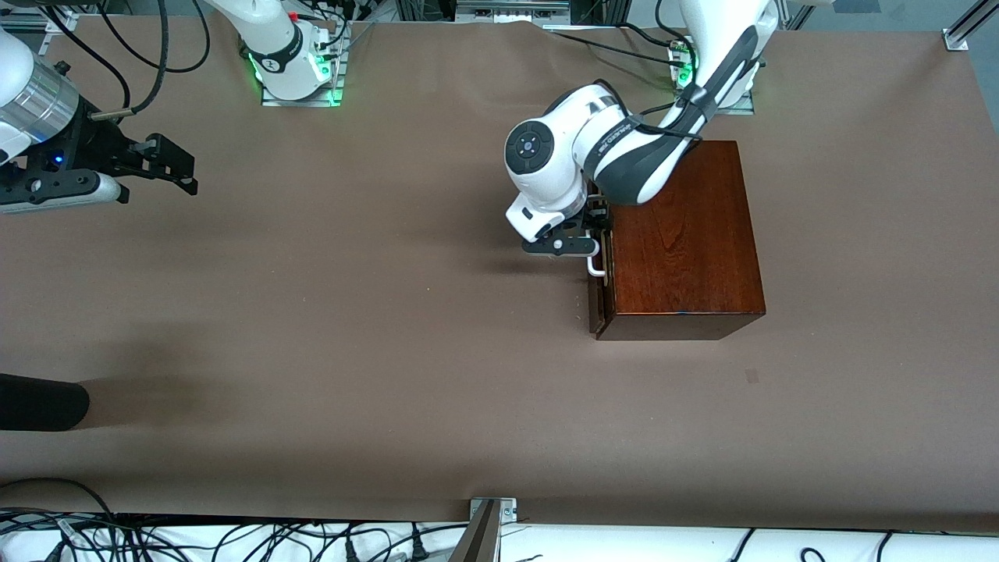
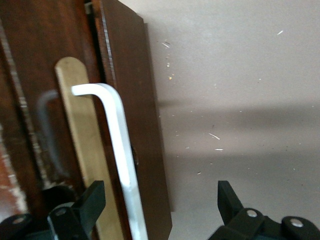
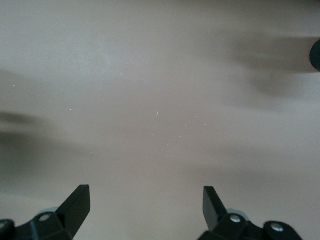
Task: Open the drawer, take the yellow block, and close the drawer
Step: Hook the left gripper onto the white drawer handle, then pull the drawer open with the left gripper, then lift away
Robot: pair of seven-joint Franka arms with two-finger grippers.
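Note:
The dark reddish-brown wooden box (image 1: 687,242) stands toward the left arm's end of the table. Its drawer (image 1: 599,300) faces the right arm's end and looks shut or nearly shut; no pale interior shows. My left gripper (image 1: 599,232) is in front of the drawer at its white bar handle (image 1: 595,267). In the left wrist view the handle (image 2: 119,145) runs between my open left gripper's (image 2: 159,189) fingers (image 2: 92,197), untouched, close to one finger. The drawer front (image 2: 132,100) is dark wood. The yellow block is hidden. My right gripper (image 1: 183,168) waits open and empty over bare table (image 3: 145,192).
A dark rounded object (image 1: 39,402) pokes in at the table's edge on the right arm's end, nearer to the front camera. Cables and a metal post (image 1: 484,531) lie along the near edge. Brown table (image 1: 351,312) stretches between the two grippers.

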